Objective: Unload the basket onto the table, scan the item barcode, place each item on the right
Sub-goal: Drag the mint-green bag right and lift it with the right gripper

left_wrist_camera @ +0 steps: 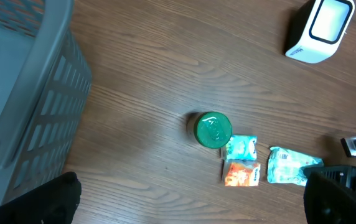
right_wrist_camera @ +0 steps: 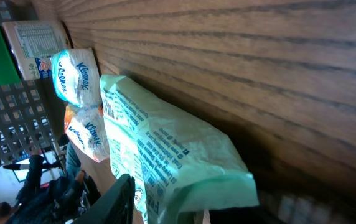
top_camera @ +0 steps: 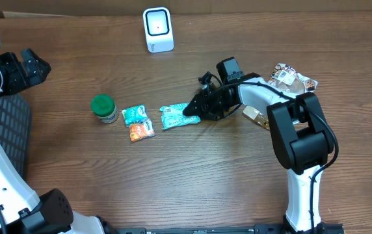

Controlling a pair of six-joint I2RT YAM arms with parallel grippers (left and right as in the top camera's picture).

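Right claw: my right claw (top_camera: pixel 190 110) sits just right of the frame's middle in the overhead view, pointing toward the left edge.
Right claw state: part open around the near end of the mint-green tissue pack (top_camera: pixel 172 117). My wrist view shows one dark finger (right_wrist_camera: pixel 119 200) against the wrapper at the bottom edge; the other finger I cannot make out.
Item: the mint-green tissue pack lies at the centre of the overhead view. Its right end is between my open fingers and the rest stretches left from my fingertips. From my wrist it fills the lower middle of the frame, printed side toward the lens.
Item's neighbours: a teal Kleenex pack (top_camera: pixel 134 115) and an orange Kleenex pack (top_camera: pixel 141 131) sit just left of it, touching each other but apart from my pack. A green-lidded jar (top_camera: pixel 103 108) stands just beyond them, further left.
Barcode scanner: the white barcode scanner (top_camera: pixel 158 29) stands upright at the top centre of the overhead view, well apart from the pack and from my claw.
Left claw: my left claw (top_camera: pixel 35 67) hangs at the upper left, spread wide and holding nothing, above the grey basket (top_camera: pixel 9 127).
Right edge: crumpled snack packets (top_camera: pixel 292 78) lie on the wooden table (top_camera: pixel 192 175) at upper right, behind my arm.
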